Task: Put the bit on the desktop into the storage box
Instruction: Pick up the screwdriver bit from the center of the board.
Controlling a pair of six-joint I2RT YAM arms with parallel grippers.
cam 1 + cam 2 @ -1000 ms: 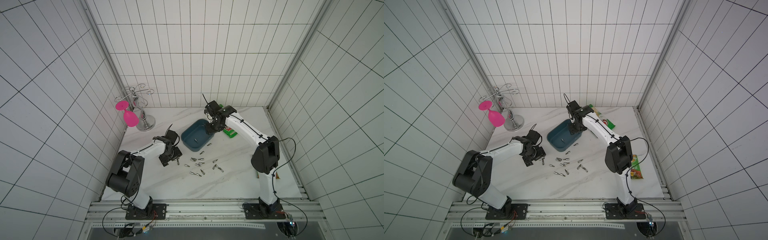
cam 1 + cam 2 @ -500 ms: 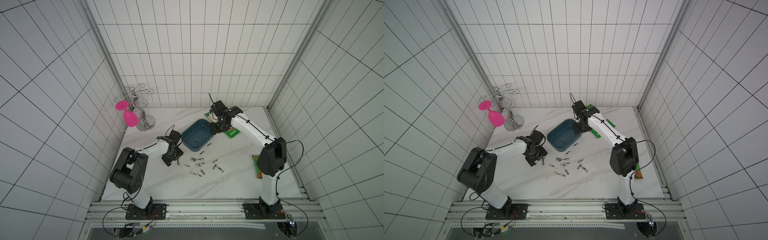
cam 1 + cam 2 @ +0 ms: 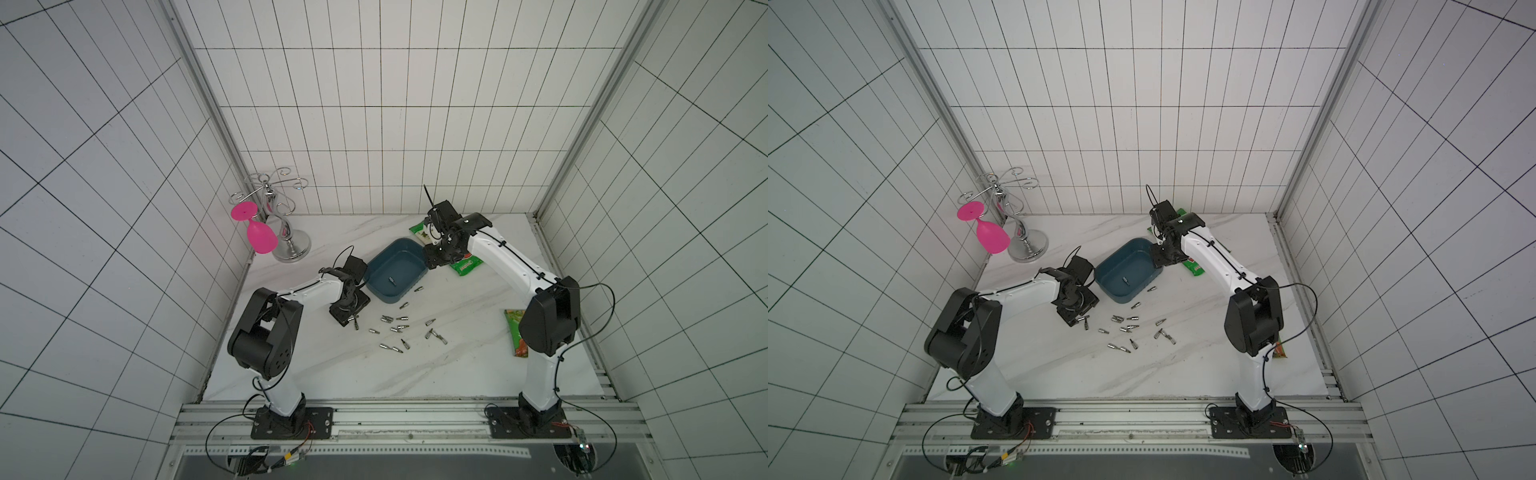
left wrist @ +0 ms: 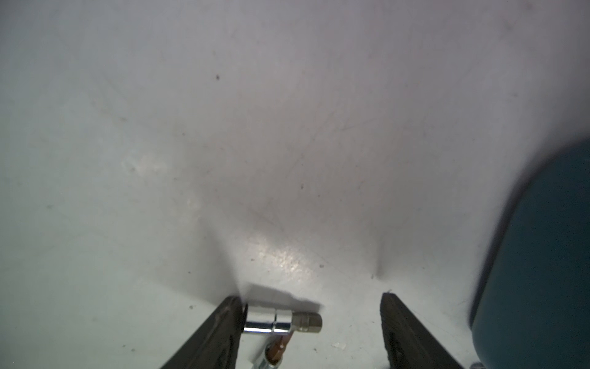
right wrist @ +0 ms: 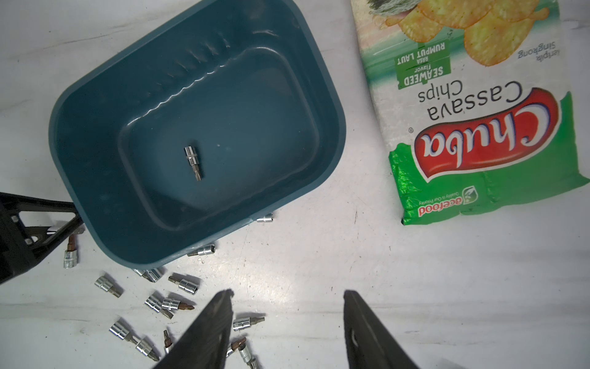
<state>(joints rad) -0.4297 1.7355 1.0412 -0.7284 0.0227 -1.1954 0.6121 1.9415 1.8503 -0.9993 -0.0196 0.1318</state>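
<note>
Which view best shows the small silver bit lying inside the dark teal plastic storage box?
The right wrist view: the small silver bit lies close and sharp on the floor of the dark teal plastic storage box. In both top views it is a tiny speck. The left wrist view shows only the box's blurred edge.

White marble-look surface (image 3: pixel 332 374) with faint grey veins, shown in both top views. Resting directly on it:

- a dark teal storage box (image 3: pixel 409 266) near the centre
- loose bits (image 3: pixel 398 329) scattered on the side of the box nearer the arm bases, a few lying close against its wall
- a green chips bag (image 3: pixel 467 264) just beside the box, toward the back wall
- a second green bag (image 3: pixel 515 336) near the right edge, only partly in view
- the round base of a chrome glass rack (image 3: pixel 293 251) in the back left corner
</note>
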